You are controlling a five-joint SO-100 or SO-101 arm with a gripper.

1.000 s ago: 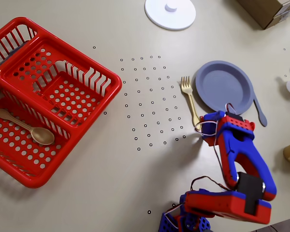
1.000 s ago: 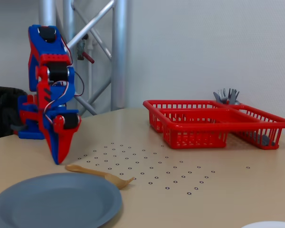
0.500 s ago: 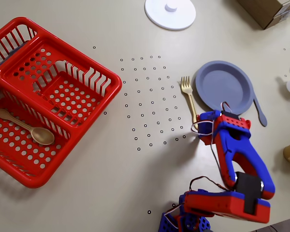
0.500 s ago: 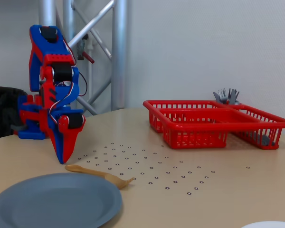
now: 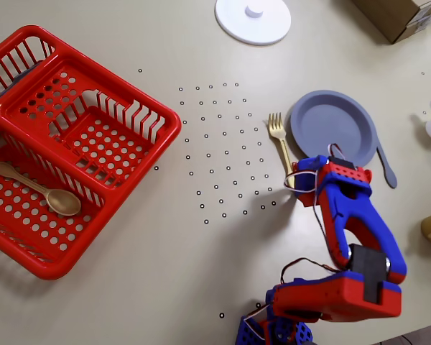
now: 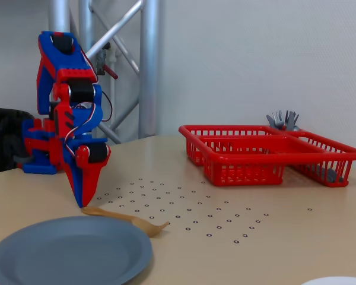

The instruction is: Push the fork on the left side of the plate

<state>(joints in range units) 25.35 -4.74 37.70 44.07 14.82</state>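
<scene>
**Mia:** Where is the robot's gripper (image 6: 83,202)?

**Sam:** It points straight down at the table. In the fixed view its tip is right at the handle end of the fork (image 6: 127,218). It looks like it touches the handle, or nearly does.

**Mia:** Is the gripper open or closed?

**Sam:** In the fixed view the two fingers come together in one sharp point, with no gap. So it looks closed, and it holds nothing. From above the arm hides the tip (image 5: 299,185).

**Mia:** Where does the fork lie?

**Sam:** From above, the golden fork (image 5: 279,141) lies flat on the table, just left of the blue-grey plate (image 5: 334,126). Its prongs point to the top of that view. Its handle runs down under the gripper. It is close beside the plate's rim (image 6: 95,228), and I can't tell if they touch.

**Mia:** What else is near the plate?

**Sam:** A thin blue-grey utensil (image 5: 386,167) lies by its right edge in the overhead view. A patch of small dots (image 5: 223,144) is printed on the table left of the fork.

**Mia:** And further away?

**Sam:** A red basket (image 5: 93,144) sits far left from above, with a tan spoon (image 5: 43,188) inside. In the fixed view, grey forks (image 6: 283,120) stick up from the basket's far side (image 6: 267,151). A white disc with a knob (image 5: 253,18) sits at the top edge
</scene>
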